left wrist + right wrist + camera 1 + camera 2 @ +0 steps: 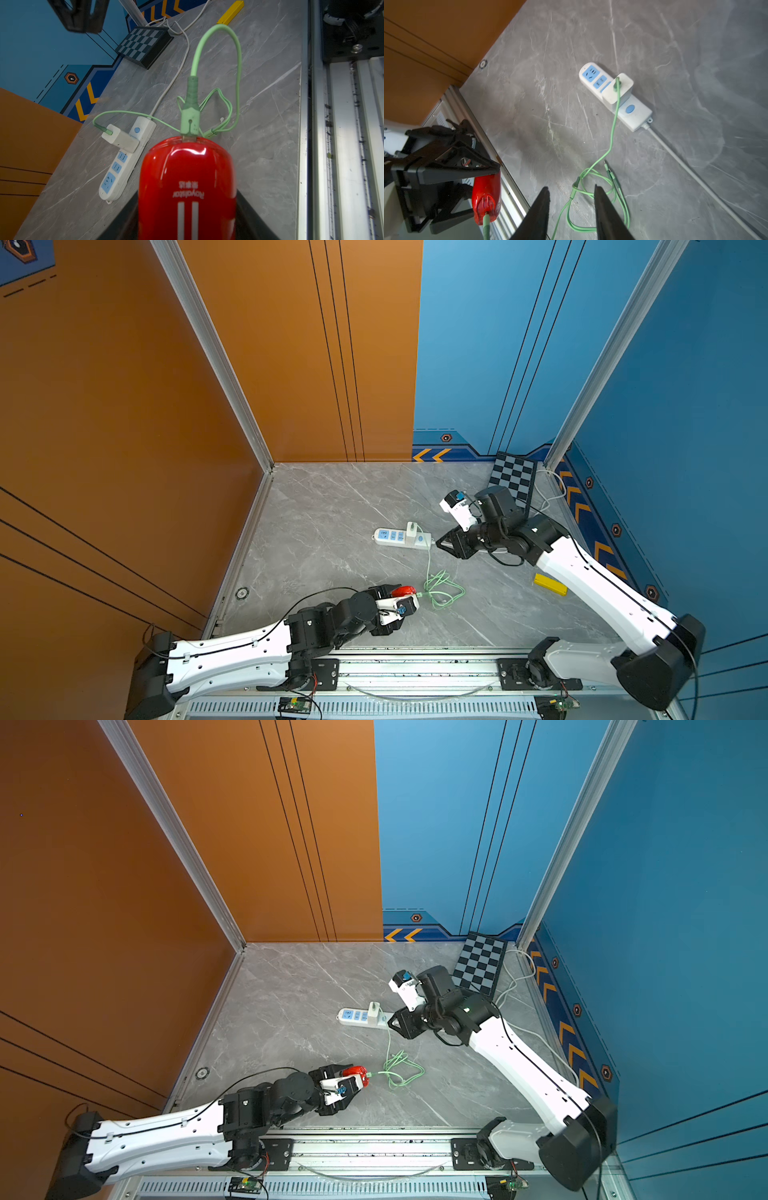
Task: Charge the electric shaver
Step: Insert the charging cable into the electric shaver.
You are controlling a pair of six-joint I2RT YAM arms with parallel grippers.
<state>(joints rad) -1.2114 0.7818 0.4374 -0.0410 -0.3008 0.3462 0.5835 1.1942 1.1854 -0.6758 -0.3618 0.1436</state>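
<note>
Grey marble counter: left end effector is clamped on electric shaver, front-left, green cable plugged into it. Right end effector has jaws apart, empty, beside power strip.

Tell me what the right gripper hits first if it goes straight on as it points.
Probably the green cable, looped on the table: in the right wrist view it lies between and past the tips of the open right gripper. Depth is unclear; it might meet bare table, short of the power strip.
</note>
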